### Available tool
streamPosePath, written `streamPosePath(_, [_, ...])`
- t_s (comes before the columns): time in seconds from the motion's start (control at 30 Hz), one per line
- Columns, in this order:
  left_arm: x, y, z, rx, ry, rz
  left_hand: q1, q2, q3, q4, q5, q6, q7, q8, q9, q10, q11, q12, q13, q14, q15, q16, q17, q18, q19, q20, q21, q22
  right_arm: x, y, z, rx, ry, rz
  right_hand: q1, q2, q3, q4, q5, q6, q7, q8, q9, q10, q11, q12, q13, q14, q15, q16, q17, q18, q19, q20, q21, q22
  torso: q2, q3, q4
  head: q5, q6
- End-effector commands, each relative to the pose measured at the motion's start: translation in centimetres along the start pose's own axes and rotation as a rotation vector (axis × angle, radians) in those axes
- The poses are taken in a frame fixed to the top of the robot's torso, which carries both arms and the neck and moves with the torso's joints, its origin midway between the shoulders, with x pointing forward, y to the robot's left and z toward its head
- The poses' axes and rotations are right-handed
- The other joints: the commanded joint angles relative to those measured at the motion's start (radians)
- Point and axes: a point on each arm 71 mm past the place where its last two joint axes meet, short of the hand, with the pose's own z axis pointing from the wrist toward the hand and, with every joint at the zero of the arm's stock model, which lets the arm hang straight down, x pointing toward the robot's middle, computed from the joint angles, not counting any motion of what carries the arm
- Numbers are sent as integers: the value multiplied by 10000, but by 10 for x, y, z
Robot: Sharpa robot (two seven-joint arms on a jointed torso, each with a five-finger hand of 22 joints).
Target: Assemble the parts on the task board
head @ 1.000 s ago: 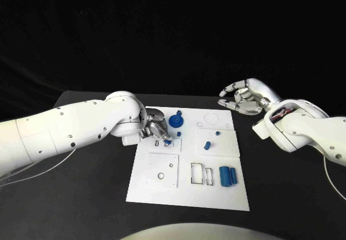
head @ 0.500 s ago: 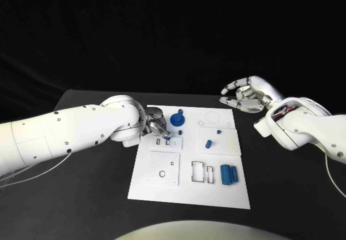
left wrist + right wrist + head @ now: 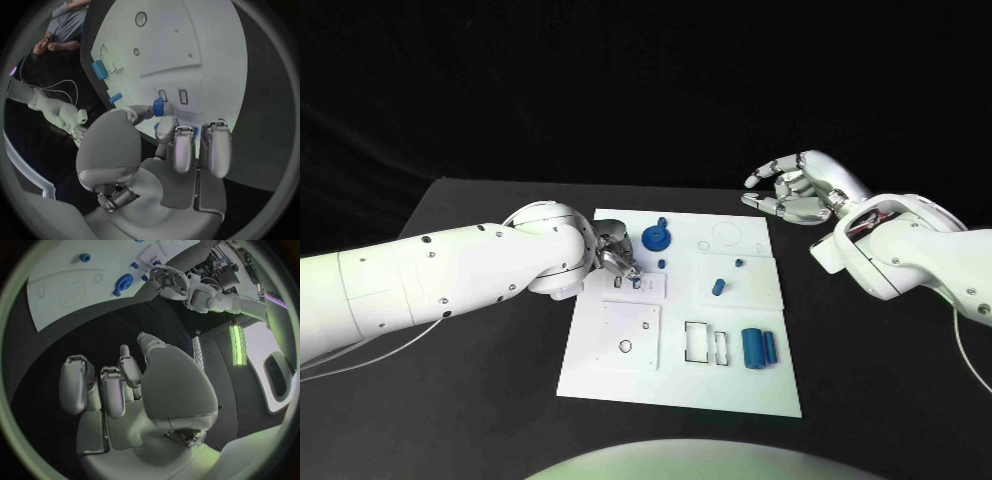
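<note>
The white task board (image 3: 733,385) lies mid-table. My left hand (image 3: 615,258) hovers at its left edge and pinches a small blue part (image 3: 635,283) between thumb and finger, right over the two small slots (image 3: 626,284). The left wrist view shows that pinched blue part (image 3: 159,106) above the board (image 3: 187,45). On the board lie a round blue disc (image 3: 655,238), a small blue peg (image 3: 736,265), an oblong blue piece (image 3: 715,288) and two blue cylinders (image 3: 757,348). My right hand (image 3: 798,190) hangs beyond the board's far right corner, fingers loosely curved and apart, holding nothing.
The black table (image 3: 473,380) surrounds the board on all sides. A raised white panel (image 3: 626,337) with a round hole and rectangular cut-outs (image 3: 704,344) sit on the board's near half. The right wrist view shows the board (image 3: 62,275) and my left hand (image 3: 167,277) far off.
My left arm has swung slightly while its hand stays over the small slots with the blue part. The right hand has barely moved.
</note>
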Motion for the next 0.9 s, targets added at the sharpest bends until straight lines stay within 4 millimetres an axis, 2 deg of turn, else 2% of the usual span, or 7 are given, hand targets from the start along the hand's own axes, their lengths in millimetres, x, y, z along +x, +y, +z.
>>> streamPosePath(0.03, [-1,-3,1,78,-359,122,-97,26,1986,-1914,82,180,-121,46,530,67,19,36,12,1038,-79,43,2635,-161,423,-63,69,1217,1,1,0,-124,71,-65,-102,2,28,47,63,-72,-28,45,20,-64,-14,-39,-10,778,0,-38,1516,165,-72,-20,-64,959,13,-5,-7,10,17])
streamPosePath(0.57, [6,-5,2,81,134,542,-173,22,2046,-1924,139,233,-158,120,583,23,-14,-88,-161,1038,-106,43,2635,-175,451,-76,95,1281,1,0,0,-66,82,-8,-150,21,35,60,83,-59,-33,73,32,-66,-16,-39,-11,778,-2,-41,1517,168,-78,-21,-82,951,14,-18,8,-1,8])
streamPosePath(0.9, [6,-4,4,24,119,715,-186,27,2059,-1925,139,240,-165,137,591,31,-22,-88,-165,1038,-112,43,2635,-176,454,-77,98,1289,2,1,0,-66,100,21,-168,23,35,62,91,-58,-34,80,35,-74,-17,-49,-20,775,-2,-47,1505,171,-85,-21,-97,942,20,-14,6,8,-20])
